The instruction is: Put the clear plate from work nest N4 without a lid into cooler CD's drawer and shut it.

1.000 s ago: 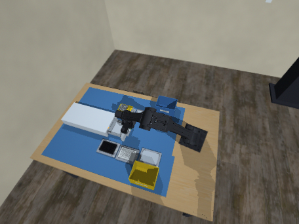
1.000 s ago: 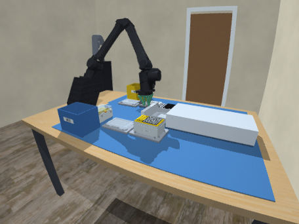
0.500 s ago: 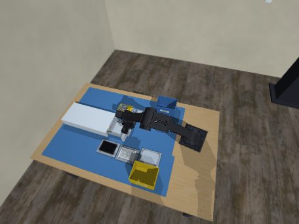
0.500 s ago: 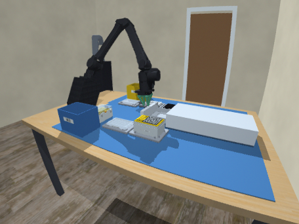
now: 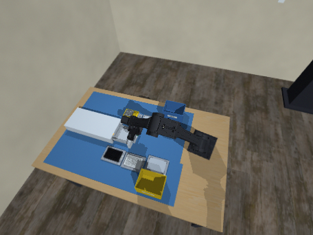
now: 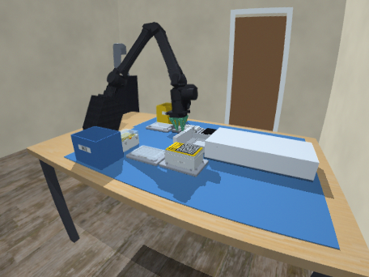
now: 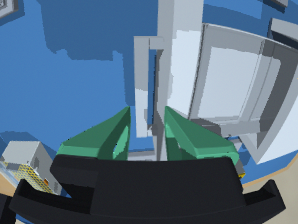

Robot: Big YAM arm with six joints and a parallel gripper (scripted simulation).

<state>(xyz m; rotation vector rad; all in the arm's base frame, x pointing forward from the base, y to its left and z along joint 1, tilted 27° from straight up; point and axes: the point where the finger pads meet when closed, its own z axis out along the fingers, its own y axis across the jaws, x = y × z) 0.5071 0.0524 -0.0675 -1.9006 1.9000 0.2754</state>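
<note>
Now your gripper (image 5: 130, 137) stands part-open, loosely astride the drawer handle (image 7: 158, 83), clamping nothing. Your plate, probably the pale gridded one (image 5: 133, 161), sits nested at 6 o'clock from it. Expect light, stiff, slippery plastic; pinch its long walls.

A brown door (image 6: 257, 66) stands behind the wooden table (image 6: 226, 236), whose top carries a blue mat (image 6: 259, 202)

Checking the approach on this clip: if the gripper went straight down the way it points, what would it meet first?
Most likely the drawer's bar handle: the gripper points down with its green fingers either side of the bar. Whether they already touch it is unclear.
</note>
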